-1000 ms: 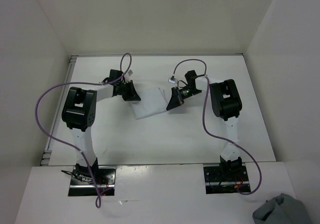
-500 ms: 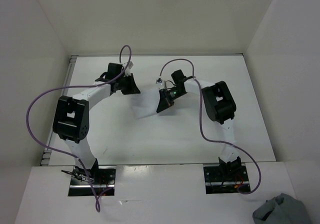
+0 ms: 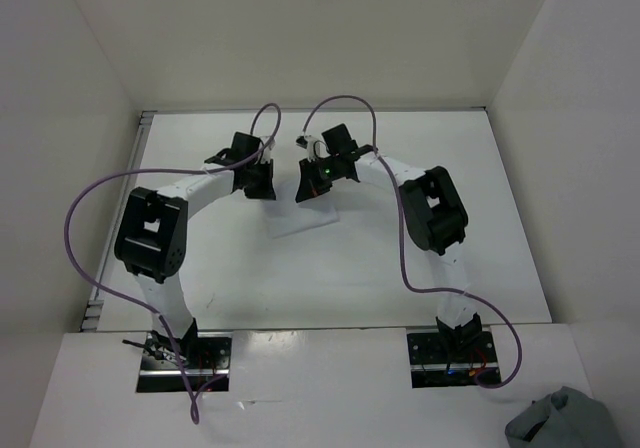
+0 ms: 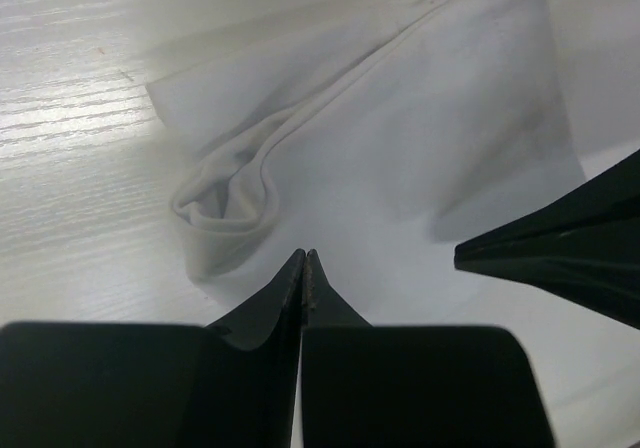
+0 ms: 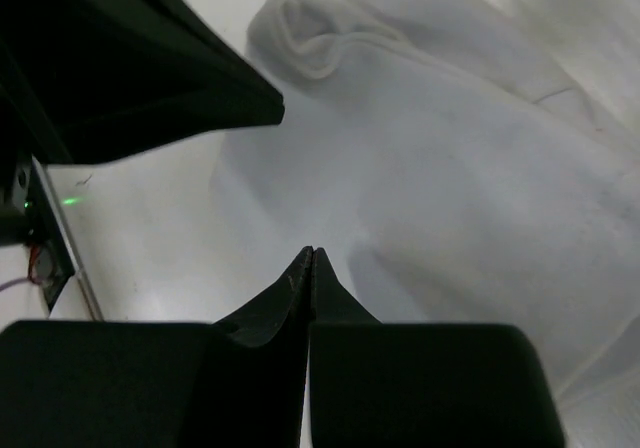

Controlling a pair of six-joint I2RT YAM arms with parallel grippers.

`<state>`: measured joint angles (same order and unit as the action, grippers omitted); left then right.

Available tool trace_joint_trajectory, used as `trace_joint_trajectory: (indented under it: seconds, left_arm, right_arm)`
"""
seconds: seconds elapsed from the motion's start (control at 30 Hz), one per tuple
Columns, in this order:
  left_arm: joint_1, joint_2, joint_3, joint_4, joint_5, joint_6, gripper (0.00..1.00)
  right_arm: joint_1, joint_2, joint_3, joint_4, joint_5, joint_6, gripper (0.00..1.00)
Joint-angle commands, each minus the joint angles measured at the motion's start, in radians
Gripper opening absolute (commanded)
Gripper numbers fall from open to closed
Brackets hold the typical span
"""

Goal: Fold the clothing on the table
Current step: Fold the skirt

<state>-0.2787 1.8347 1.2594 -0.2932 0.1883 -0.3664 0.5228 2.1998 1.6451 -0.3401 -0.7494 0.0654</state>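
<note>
1. Two pincers meet over one small garment. The left pincer (image 3: 260,181) and the right pincer (image 3: 311,182) reach in from either side and stand close together, just apart, over the far middle of the table (image 3: 450,248).
2. The clothing (image 3: 300,215), thin plain white fabric, lies on the table directly under and just near of the two pincers. It is mostly spread flat rather than bunched narrow.
3. My judgement of the placing: neither arm has hold of the garment. Bringing the two sides together over the middle would lay one part of the fabric across the other, which is the fold the task asks for.
4. Left pincer: the left wrist view shows its fingers pressed together with no gap. Their tips hover above the fabric, beside a rolled hem (image 4: 225,203) that puckers up to the left. It appears to be holding none of the clothing.
5. Right pincer: the right wrist view shows the same, fingers fully together, tips above the white fabric. The fabric by the tips is smooth, so it too appears to hold none of the clothing.
6. A grey-blue cloth bundle (image 3: 560,423) sits off the table at the near right, well apart from both arms.
</note>
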Motion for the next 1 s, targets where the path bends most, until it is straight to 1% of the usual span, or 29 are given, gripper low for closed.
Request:
trace_joint_trajectory:
  seconds: [0.0,0.13,0.27,0.3,0.53,0.63,0.7,0.97]
  left_arm:
    - [-0.048,0.037,0.049,-0.04,-0.101,0.034,0.0]
    - [-0.095,0.067,0.058,-0.049,-0.205,0.043,0.0]
    - [-0.116,0.109,0.077,-0.058,-0.289,0.052,0.0]
    - [-0.128,0.127,0.09,-0.067,-0.334,0.052,0.0]
    - [-0.128,0.185,0.167,-0.118,-0.504,0.052,0.0]
    - [-0.128,0.21,0.222,-0.141,-0.556,0.061,0.0]
    - [-0.128,0.222,0.259,-0.155,-0.567,0.07,0.0]
    - [-0.128,0.241,0.317,-0.164,-0.609,0.08,0.0]
  right_arm:
    - [0.016,-0.025,0.044,0.066,0.152,0.053,0.0]
    - [0.026,0.026,0.087,0.03,0.205,0.053,0.0]
    - [0.045,0.067,0.128,-0.02,0.226,0.053,0.0]
    - [0.045,0.067,0.128,-0.02,0.237,0.053,0.0]
    - [0.065,0.087,0.137,-0.049,0.278,0.053,0.0]
    - [0.065,0.109,0.137,-0.069,0.288,0.042,0.0]
    - [0.065,0.12,0.147,-0.079,0.308,0.042,0.0]
    - [0.065,0.149,0.157,-0.122,0.329,0.024,0.0]
